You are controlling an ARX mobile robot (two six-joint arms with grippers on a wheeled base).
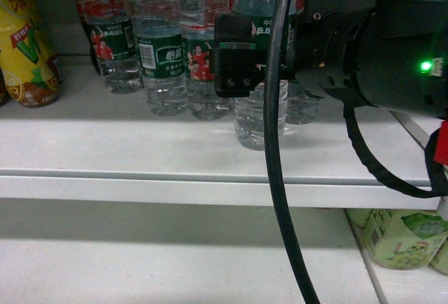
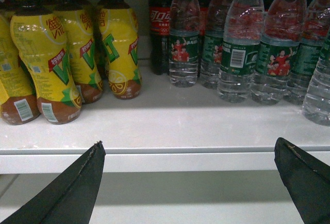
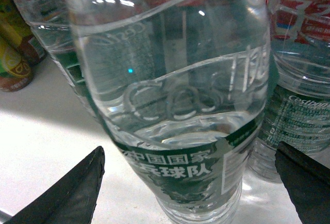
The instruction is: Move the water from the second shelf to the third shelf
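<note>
Water bottle [image 3: 175,105] stands upright on the shelf [image 1: 140,146], dead ahead between our right tool's [image 3: 193,182] spread fingers, not yet pinched | long axis vertical | right arm much nearer | left tool [image 2: 191,182] also spread, empty, facing the shelf edge.

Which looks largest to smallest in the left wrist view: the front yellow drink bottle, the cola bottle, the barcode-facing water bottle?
1. Front yellow drink bottle, though it stands nearest the camera.
2. Barcode-facing water bottle.
3. Cola bottle, which stands furthest back, partly hidden.
</note>
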